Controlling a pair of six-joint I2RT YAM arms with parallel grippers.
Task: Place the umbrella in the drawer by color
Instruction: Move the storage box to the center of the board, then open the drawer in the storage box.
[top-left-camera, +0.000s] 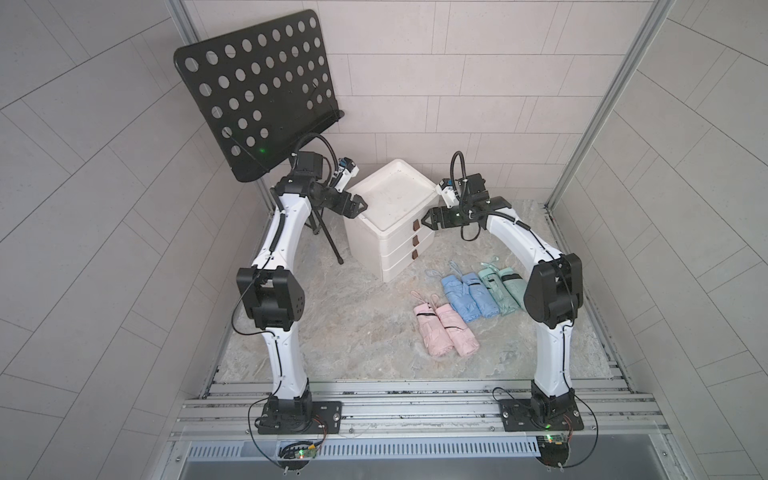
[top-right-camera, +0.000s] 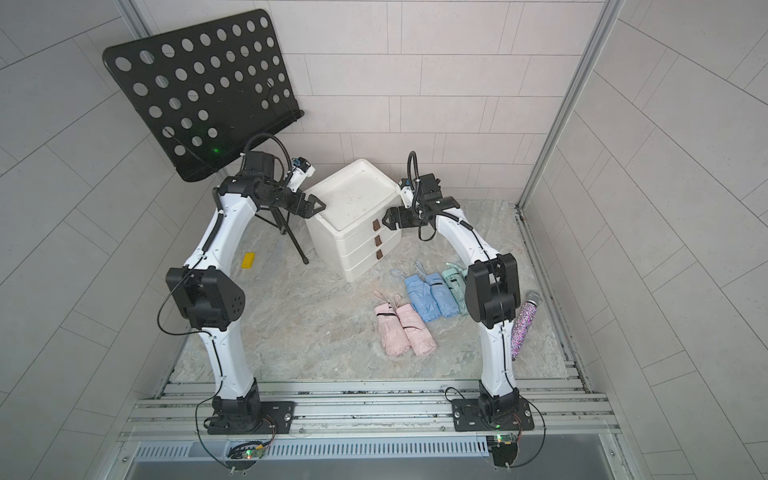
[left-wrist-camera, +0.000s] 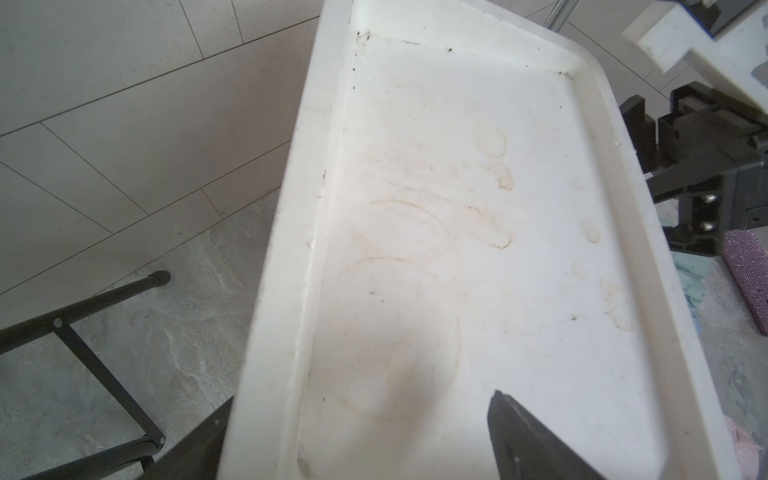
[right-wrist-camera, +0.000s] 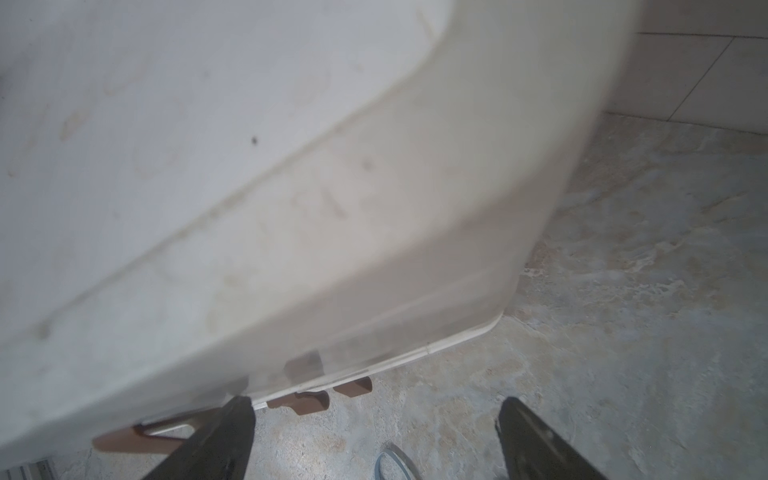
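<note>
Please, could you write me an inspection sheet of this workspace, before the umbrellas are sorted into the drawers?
surface: grey marbled tabletop, no spill seen.
job's things: white drawer unit, its three drawers look shut; two pink umbrellas, two blue umbrellas and two green umbrellas lie folded on the tabletop.
clutter: black music stand; yellow block; glittery tube beside the right arm.
grippers: left gripper and right gripper both open and empty, one at each side of the unit's top.
cables: black cables loop at the wrists, clear of the umbrellas.
surroundings: tiled walls; aluminium rails at the front.
</note>
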